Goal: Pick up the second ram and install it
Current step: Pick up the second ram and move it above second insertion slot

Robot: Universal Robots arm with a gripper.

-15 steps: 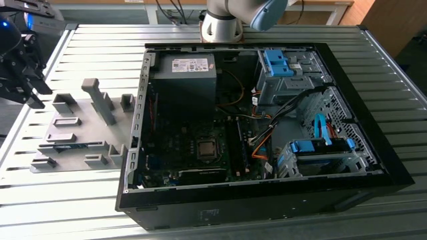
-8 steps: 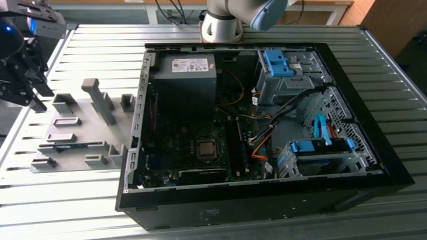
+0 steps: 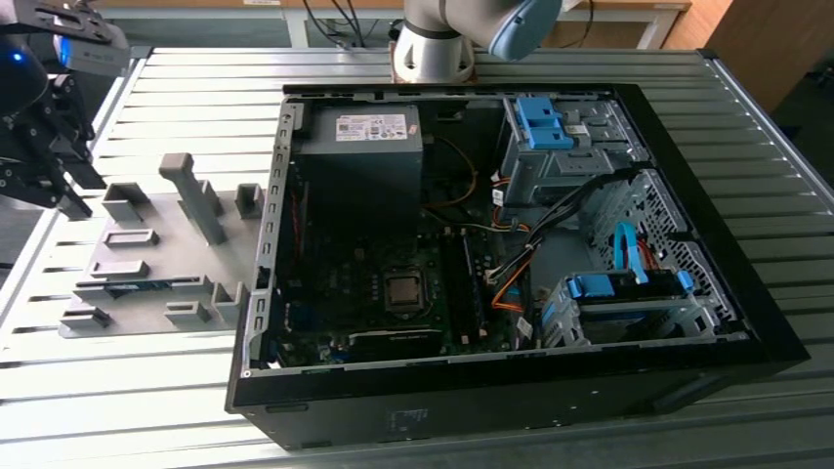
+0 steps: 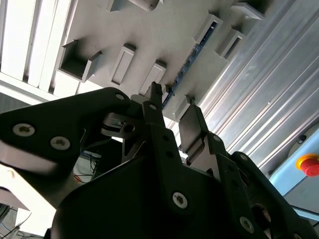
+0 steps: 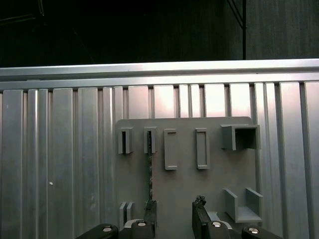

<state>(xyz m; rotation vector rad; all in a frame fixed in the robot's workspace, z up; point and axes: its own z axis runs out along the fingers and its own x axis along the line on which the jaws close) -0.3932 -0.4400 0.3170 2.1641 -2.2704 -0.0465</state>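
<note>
Slatted table bears grey fixture plate; open computer case.

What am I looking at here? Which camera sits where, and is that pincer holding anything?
This is one robot arm working over a ribbed metal table. The exterior view comes from a camera off the arm. It shows an open computer case lying on the table and, on the exterior view's left, a grey holder plate. Both wrist views come from cameras riding on the arm, looking past its pincer at that plate. The pincer is open and holds nothing. The thin blue memory stick, the second ram, lies in a slot of the plate.
</note>
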